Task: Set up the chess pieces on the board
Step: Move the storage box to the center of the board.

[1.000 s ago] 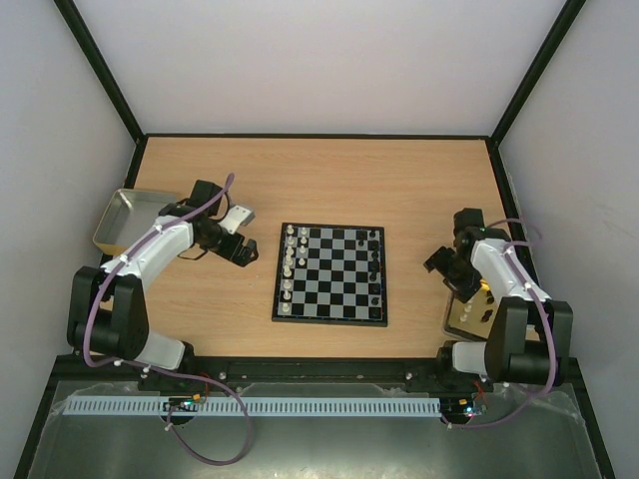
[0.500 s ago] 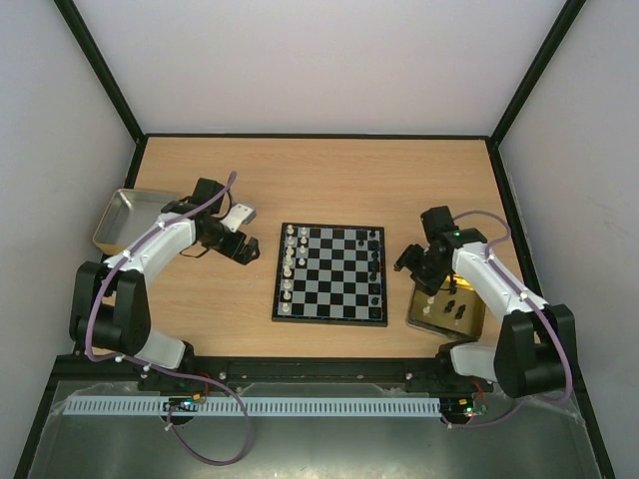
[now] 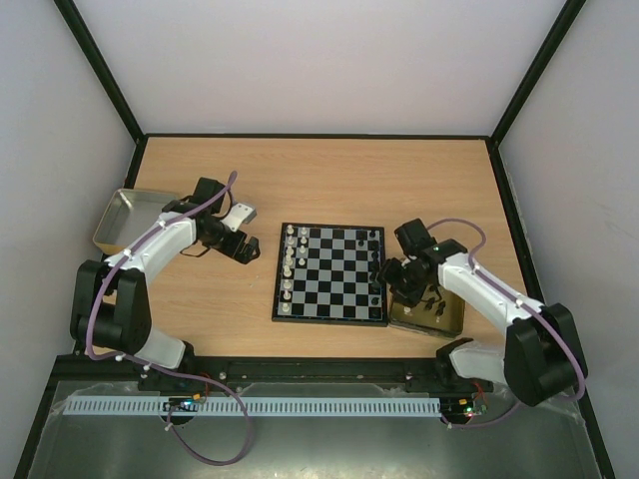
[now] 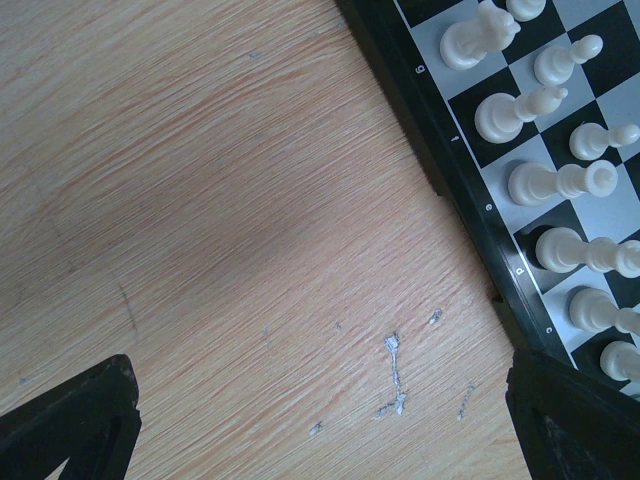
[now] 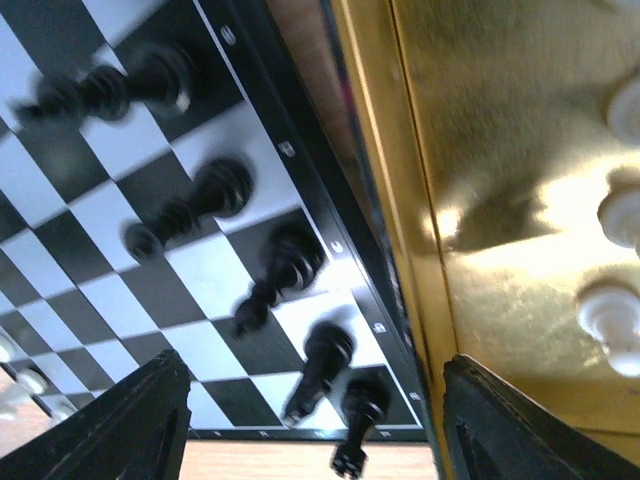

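Observation:
The board (image 3: 329, 274) lies mid-table. White chess pieces (image 3: 291, 264) stand in its two left columns and black pieces (image 3: 375, 261) along its right column. My left gripper (image 3: 245, 251) is open and empty over bare wood just left of the board. In the left wrist view (image 4: 325, 420) several white pieces (image 4: 545, 182) show at the right. My right gripper (image 3: 392, 279) is open and straddles the board's right edge and the rim of the gold tin (image 3: 449, 321). The right wrist view (image 5: 315, 420) shows black pieces (image 5: 205, 200) and white pieces (image 5: 610, 318) in the tin (image 5: 500, 150).
A silver tray (image 3: 118, 222) sits at the far left behind my left arm. The gold tin butts against the board's right frame. Black enclosure rails run along the table's back and sides.
My right gripper has swung left to the board's right edge. The gold tin has slid left with it, up against the board. The left arm has not moved.

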`<move>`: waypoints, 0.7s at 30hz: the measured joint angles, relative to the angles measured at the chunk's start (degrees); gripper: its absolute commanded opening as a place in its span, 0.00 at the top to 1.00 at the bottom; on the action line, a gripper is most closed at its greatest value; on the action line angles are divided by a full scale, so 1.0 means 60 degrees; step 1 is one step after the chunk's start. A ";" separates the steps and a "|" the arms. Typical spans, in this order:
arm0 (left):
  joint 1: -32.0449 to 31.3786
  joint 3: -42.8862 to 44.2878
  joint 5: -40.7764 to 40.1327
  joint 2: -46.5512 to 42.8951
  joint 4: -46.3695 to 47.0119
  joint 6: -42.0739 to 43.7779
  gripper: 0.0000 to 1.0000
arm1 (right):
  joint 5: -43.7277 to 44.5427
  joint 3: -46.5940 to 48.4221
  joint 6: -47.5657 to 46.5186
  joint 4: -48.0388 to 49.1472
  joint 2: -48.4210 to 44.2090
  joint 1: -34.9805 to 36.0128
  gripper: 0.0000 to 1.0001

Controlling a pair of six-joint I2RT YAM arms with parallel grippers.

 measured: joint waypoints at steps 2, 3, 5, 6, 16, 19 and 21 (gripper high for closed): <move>-0.0004 0.0000 -0.0011 0.0011 0.0000 0.0000 0.01 | -0.0066 -0.0361 0.0095 -0.0004 -0.0331 0.0135 0.36; -0.0004 0.0004 -0.0018 0.0022 0.0000 0.0000 0.00 | -0.0102 -0.0550 0.0135 -0.0011 -0.0514 0.0186 0.37; -0.0004 0.0004 -0.0025 0.0047 0.0000 0.0000 0.01 | -0.0168 -0.0874 0.0237 -0.0040 -0.0849 0.0273 0.37; -0.0004 0.0007 -0.0025 0.0055 -0.0004 0.0000 0.01 | -0.0193 -0.0994 0.0288 -0.0080 -0.1002 0.0317 0.37; -0.0124 0.0091 -0.0033 0.0273 -0.0015 0.0000 0.00 | -0.0565 -0.1308 0.0506 -0.0652 -0.2208 0.0623 0.36; -0.0146 0.0186 -0.0055 0.0379 -0.0011 -0.0004 0.00 | -0.0681 -0.1472 0.0528 -0.0867 -0.2492 0.0634 0.36; -0.0168 0.0197 -0.0055 0.0404 -0.0015 -0.0004 0.01 | -0.0761 -0.1603 0.0535 -0.0980 -0.2707 0.0659 0.36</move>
